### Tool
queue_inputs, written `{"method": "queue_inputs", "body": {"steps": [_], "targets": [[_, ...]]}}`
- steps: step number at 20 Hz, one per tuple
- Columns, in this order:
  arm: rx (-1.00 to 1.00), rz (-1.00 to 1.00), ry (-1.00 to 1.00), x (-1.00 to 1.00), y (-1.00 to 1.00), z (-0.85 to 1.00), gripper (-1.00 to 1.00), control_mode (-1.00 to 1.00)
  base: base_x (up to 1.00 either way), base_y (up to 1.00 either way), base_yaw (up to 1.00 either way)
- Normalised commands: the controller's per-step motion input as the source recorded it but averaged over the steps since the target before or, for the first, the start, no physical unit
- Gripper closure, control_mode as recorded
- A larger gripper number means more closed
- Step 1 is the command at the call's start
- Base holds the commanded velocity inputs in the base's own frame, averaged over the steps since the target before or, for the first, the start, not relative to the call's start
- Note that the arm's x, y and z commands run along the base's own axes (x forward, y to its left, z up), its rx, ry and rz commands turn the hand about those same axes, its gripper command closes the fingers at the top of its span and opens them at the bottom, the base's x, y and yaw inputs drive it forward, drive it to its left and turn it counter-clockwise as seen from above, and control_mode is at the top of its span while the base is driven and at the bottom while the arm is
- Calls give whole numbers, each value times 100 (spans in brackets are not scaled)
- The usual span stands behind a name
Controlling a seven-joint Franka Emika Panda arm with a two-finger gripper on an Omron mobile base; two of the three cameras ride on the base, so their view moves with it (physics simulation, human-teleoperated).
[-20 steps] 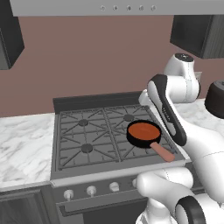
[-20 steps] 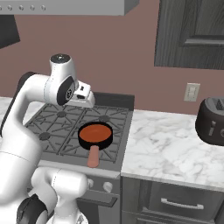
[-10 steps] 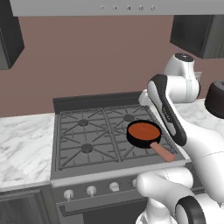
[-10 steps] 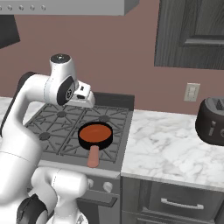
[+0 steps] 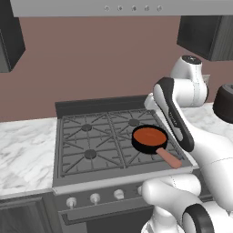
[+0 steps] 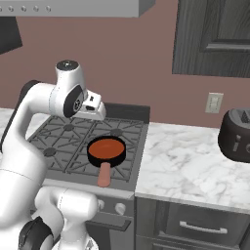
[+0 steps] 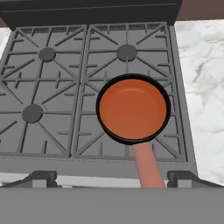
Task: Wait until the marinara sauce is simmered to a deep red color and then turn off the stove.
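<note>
The two-finger gripper (image 7: pixel 111 180) of the white arm hangs above the front part of the stove, and its two small dark fingertips (image 7: pixel 41 178) stand far apart from each other at the bottom of the hand view, with nothing between them. Directly under the hand is the small black frying pan with a salmon-pink handle (image 7: pixel 133 111), which sits on the front right burner; the handle points toward the front edge of the range, between the two fingertips as the hand camera sees it, but the gripper does not touch it. The pan is filled with the flat round disc of orange-red marinara sauce (image 7: pixel 132 108), and its colour is a bright orange-red, smooth and even over the whole surface. The pan rests on the grey cast-iron grates of the dark grey four-burner gas stove (image 7: pixel 48 83); the other three burners carry nothing. In the left base view the same sauce (image 5: pixel 149 135) is seen in the pan near the right side of the stove (image 5: pixel 86 141), and a row of round silver knobs (image 5: pixel 95 198) runs along the front panel below the grates. In the right base view the pan with the sauce (image 6: pixel 106 148) stands on the burner nearest to the white marble counter (image 6: pixel 195 161), which lies just beside the stove (image 6: pixel 58 141). On this counter, well apart from the pan, stands a dark rounded toaster (image 6: pixel 237 135), and on the brown-pink wall behind it there is a white wall outlet (image 6: pixel 213 103).
</note>
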Motion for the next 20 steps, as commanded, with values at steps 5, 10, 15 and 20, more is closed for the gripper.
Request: {"method": "queue_inputs", "body": {"steps": [5, 10, 15, 20], "targets": [[0, 0, 0, 0, 0, 0, -100, -100, 0, 0, 0], [0, 0, 0, 0, 0, 0, -100, -100, 0, 0, 0], [0, 0, 0, 0, 0, 0, -100, -100, 0, 0, 0], [0, 0, 0, 0, 0, 0, -100, -100, 0, 0, 0]]}}
